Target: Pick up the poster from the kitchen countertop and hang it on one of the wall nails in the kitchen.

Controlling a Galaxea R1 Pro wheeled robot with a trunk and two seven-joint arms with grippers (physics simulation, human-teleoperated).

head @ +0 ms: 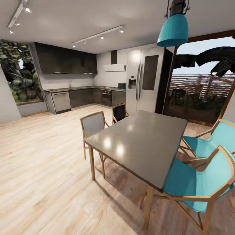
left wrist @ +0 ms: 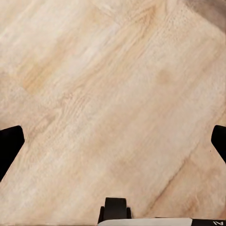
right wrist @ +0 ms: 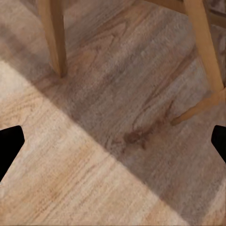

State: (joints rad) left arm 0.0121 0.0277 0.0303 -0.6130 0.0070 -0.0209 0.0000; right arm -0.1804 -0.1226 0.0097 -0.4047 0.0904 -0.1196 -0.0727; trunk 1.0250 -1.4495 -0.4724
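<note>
Both grippers—left [left wrist: 113,141] and right [right wrist: 113,141]—hung wide apart, empty above the floor [left wrist: 113,84]. Far ahead lay the kitchen countertop [head: 76,88]; we couldn't make out the poster—presumably light, stiff, best gripped by its frame edge.

The left tool [left wrist: 113,141] points down at the floor [left wrist: 94,84], its two dark fingertips [left wrist: 9,146] spread wide with nothing between them; the right tool [right wrist: 113,146] hangs likewise over the floor, fingertips [right wrist: 9,146] far apart, grasping nothing.
</note>
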